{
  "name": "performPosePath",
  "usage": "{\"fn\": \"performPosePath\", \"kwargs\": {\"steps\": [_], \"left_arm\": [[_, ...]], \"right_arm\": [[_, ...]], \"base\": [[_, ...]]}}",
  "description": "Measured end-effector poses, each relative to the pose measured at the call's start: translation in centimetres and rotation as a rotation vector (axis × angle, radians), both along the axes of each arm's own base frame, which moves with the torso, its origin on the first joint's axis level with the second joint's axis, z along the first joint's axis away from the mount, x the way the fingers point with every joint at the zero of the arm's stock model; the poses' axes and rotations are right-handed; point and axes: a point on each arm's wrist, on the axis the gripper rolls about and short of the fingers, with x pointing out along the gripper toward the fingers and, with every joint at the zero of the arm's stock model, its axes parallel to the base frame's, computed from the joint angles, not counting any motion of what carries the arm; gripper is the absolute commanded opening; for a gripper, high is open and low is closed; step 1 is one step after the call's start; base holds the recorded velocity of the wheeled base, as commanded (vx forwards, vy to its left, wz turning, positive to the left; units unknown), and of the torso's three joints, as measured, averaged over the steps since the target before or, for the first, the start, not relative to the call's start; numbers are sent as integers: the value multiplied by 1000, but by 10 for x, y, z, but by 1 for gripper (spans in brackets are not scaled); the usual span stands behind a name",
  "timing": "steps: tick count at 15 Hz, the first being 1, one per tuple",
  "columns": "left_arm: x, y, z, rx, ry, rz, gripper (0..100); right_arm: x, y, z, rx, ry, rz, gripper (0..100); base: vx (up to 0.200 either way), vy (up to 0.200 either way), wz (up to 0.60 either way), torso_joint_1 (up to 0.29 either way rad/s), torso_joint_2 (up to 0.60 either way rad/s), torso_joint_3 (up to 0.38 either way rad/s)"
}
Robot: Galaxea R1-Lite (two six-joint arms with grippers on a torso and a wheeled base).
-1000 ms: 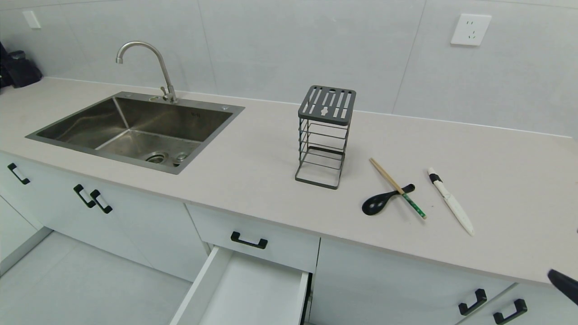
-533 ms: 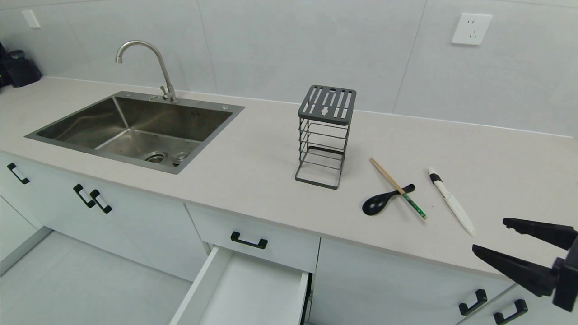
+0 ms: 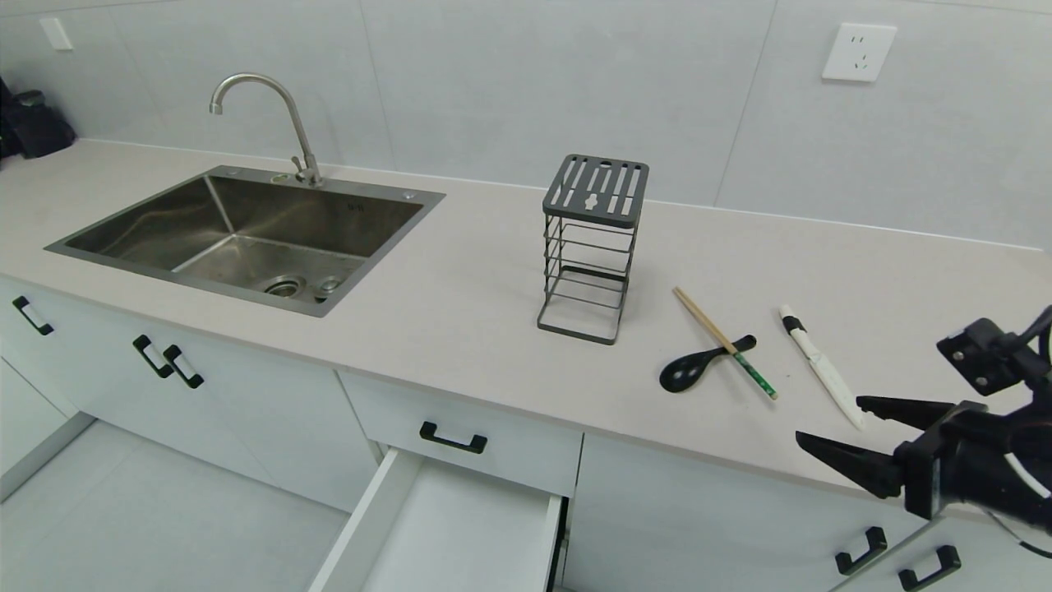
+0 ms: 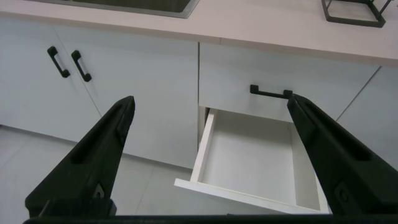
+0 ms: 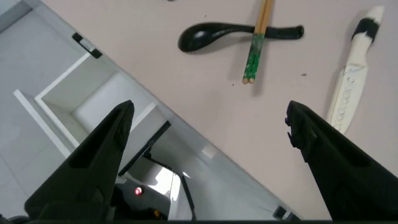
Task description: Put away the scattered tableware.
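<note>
Right of the rack (image 3: 590,247), at the front edge of the desk (image 3: 460,329), the right tool (image 3: 828,419) is hovering level and empty, its jaws spread wide and pointing toward the rack. The knife (image 3: 822,368) is lying near its tips. The chopsticks (image 3: 723,341) are lying across the spoon (image 3: 694,367), between knife and rack. Lower, in front of the rack, the left tool (image 4: 210,98) is hanging wide apart and empty above the open drawer (image 4: 249,162).

The right tool (image 3: 828,418) comes down from the right edge and moves further in, over the front edge of the tabletop (image 3: 460,312), closer to the white knife (image 3: 819,366).
</note>
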Motion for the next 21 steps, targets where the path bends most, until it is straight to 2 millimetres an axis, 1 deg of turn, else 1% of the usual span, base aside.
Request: {"fn": "performPosePath", "kwargs": {"steps": [4, 12, 16, 19, 21], "left_arm": [[0, 0, 0, 0, 0, 0, 100], [0, 0, 0, 0, 0, 0, 100], [0, 0, 0, 0, 0, 0, 100], [0, 0, 0, 0, 0, 0, 100], [0, 0, 0, 0, 0, 0, 100]], "right_arm": [[20, 3, -7, -9, 49, -6, 100], [74, 7, -20, -50, 95, -68, 100], [96, 11, -29, -56, 118, -68, 100], [112, 14, -32, -60, 114, -72, 100], [118, 18, -35, -63, 120, -60, 100]], "base": [[0, 0, 0, 0, 0, 0], [0, 0, 0, 0, 0, 0], [0, 0, 0, 0, 0, 0], [0, 0, 0, 0, 0, 0], [0, 0, 0, 0, 0, 0]]}}
